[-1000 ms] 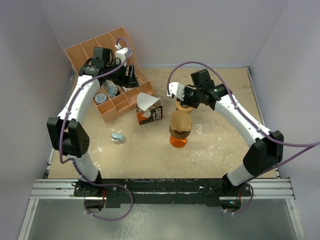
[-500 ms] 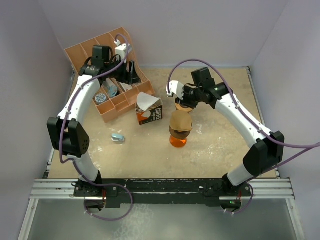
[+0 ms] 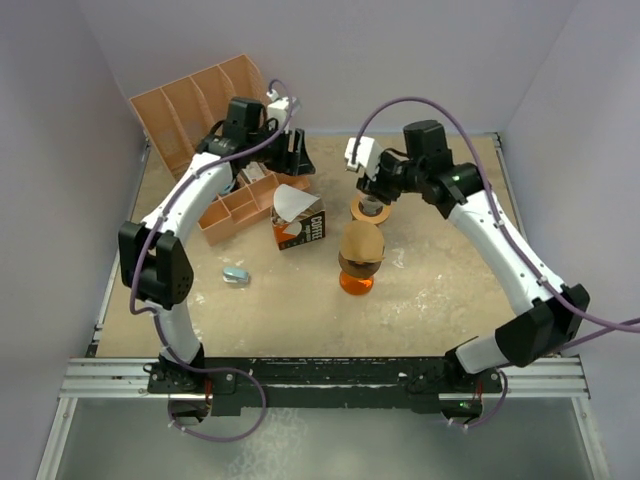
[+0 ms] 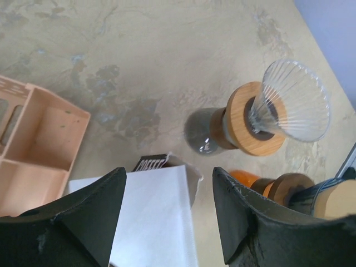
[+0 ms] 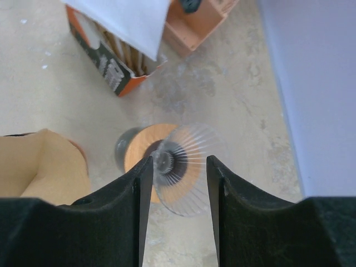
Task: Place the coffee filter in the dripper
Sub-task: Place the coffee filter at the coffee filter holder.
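The dripper (image 3: 371, 209) is a clear ribbed glass cone with a wooden collar, standing on the table; it also shows as the dripper (image 4: 278, 108) and, blurred, as the dripper (image 5: 178, 167). My right gripper (image 3: 376, 188) hovers just above it, and that gripper (image 5: 179, 161) is open with its fingers to either side of the cone, holding nothing. Brown coffee filters stand in a small black-and-orange box (image 3: 312, 228) with its white lid flap open. My left gripper (image 3: 297, 160) hangs above that box (image 4: 153, 217), and it (image 4: 168, 171) is open and empty.
An orange divided organizer (image 3: 200, 100) stands at the back left. An orange carafe (image 3: 357, 281) topped with a brown paper filter (image 3: 362, 243) stands just in front of the dripper. A small pale blue object (image 3: 236, 274) lies left of centre. Lilac walls close three sides.
My left arm swung right from the organizer to above the filter box. My right gripper opened and lifted off the dripper.
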Robot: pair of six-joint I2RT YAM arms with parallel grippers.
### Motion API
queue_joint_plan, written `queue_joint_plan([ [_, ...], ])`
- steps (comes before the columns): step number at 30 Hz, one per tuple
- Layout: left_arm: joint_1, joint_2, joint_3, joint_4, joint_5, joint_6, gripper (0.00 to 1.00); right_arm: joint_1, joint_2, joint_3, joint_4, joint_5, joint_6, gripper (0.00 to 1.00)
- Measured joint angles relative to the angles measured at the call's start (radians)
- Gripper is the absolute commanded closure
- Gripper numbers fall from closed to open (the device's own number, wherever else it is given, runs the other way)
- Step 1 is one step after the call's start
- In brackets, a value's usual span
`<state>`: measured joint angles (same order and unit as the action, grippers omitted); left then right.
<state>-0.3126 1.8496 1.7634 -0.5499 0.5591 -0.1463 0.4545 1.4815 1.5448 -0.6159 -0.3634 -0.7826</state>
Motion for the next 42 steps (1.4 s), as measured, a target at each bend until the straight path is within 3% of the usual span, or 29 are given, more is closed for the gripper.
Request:
queue_joint_plan([
  [14,-0.174,0.01,0.009,0.165,-0.17,-0.264,0.39,-0.278,-0.055,-0.05,0.16,-0.104,0.279,0.43],
  [24,-0.285,0.08,0.064,0.122,-0.291,-0.307,0.41,-0.312,0.035,-0.097,0.176,-0.157,0.42,0.45],
  [42,-0.305,0.125,0.029,0.158,-0.298,-0.315,0.63,-0.317,0.09,-0.173,0.227,-0.253,0.435,0.58],
])
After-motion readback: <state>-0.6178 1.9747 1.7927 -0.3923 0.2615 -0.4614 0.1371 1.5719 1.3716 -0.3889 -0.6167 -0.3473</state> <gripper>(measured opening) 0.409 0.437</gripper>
